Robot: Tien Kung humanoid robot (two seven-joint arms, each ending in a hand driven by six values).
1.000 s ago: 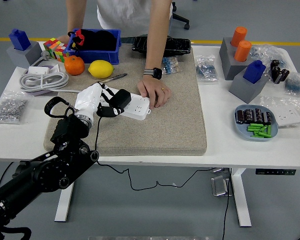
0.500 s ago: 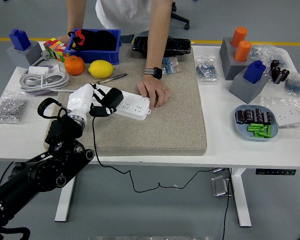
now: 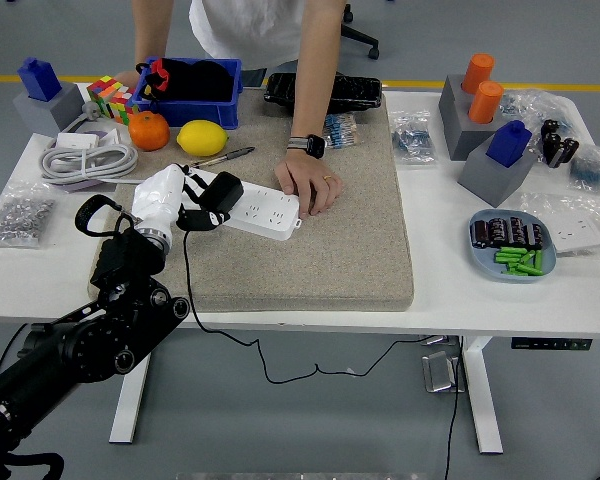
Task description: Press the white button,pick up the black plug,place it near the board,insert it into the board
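Note:
My left hand point(image 3: 185, 205), white with black-tipped fingers, is shut on the black plug point(image 3: 220, 194) and holds it over the left end of the white power strip point(image 3: 265, 210). The plug touches or hovers just above the strip's left sockets; I cannot tell whether it is seated. Its black cable point(image 3: 190, 290) hangs down over the table's front edge. The strip lies on the beige mat point(image 3: 320, 250). A person's hand point(image 3: 308, 185), with a watch on the wrist, presses on the strip's right end. The white button is not discernible.
On the back part of the mat sit a lemon point(image 3: 202, 137), an orange point(image 3: 149, 131), a pen point(image 3: 225, 156) and a blue bin point(image 3: 190, 92), and a coiled white cable point(image 3: 85, 160) lies to its left. A bag of screws point(image 3: 18, 218) lies far left. A blue plate point(image 3: 512, 246) with parts is at right.
My left hand carried the plug slightly leftward, near the strip's left end. The person's hand stayed on the strip's right end.

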